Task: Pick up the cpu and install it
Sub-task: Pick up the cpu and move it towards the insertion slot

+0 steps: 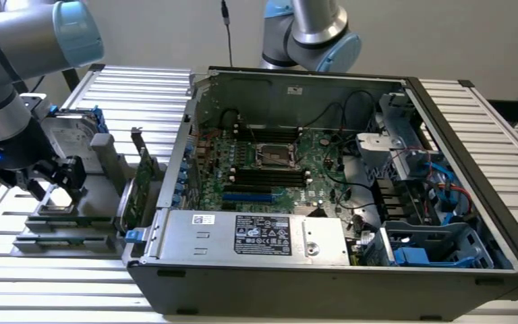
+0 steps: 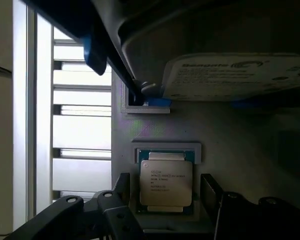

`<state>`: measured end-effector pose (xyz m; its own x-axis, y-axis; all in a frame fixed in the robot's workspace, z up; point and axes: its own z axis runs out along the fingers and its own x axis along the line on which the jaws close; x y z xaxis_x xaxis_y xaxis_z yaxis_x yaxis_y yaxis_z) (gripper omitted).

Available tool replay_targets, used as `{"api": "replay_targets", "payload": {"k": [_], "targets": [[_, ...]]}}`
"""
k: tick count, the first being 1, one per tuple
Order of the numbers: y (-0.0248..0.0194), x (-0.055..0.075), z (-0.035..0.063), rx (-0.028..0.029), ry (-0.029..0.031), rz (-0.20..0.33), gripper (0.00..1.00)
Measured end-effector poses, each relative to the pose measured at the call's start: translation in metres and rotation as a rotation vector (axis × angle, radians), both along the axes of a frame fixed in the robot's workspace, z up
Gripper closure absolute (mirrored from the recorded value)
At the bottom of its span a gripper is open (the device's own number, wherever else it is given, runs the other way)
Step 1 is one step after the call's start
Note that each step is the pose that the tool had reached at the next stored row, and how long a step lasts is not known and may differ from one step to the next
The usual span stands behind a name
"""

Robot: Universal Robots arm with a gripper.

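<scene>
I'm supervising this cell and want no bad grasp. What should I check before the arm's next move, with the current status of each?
1. The cpu lies flat in its grey holder: ok.
2. The gripper straddles the cpu, one side each: ok.
3. Its fingers are closed on the cpu: not ok, gaps show on both sides.
4. The hard drive is clear of the fingers: ok.
5. The motherboard socket is open and empty: cannot tell.

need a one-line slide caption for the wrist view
Open gripper straddles the cpu in its grey holder, hard drive nearby.
</scene>
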<state>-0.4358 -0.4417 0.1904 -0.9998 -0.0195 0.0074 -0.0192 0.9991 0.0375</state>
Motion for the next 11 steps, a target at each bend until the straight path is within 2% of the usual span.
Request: {"api": "replay_targets", "payload": {"k": [11], "targets": [[0.0026,-0.0002,-0.0024,-0.0001,0.0002,-0.005,0.33]]}}
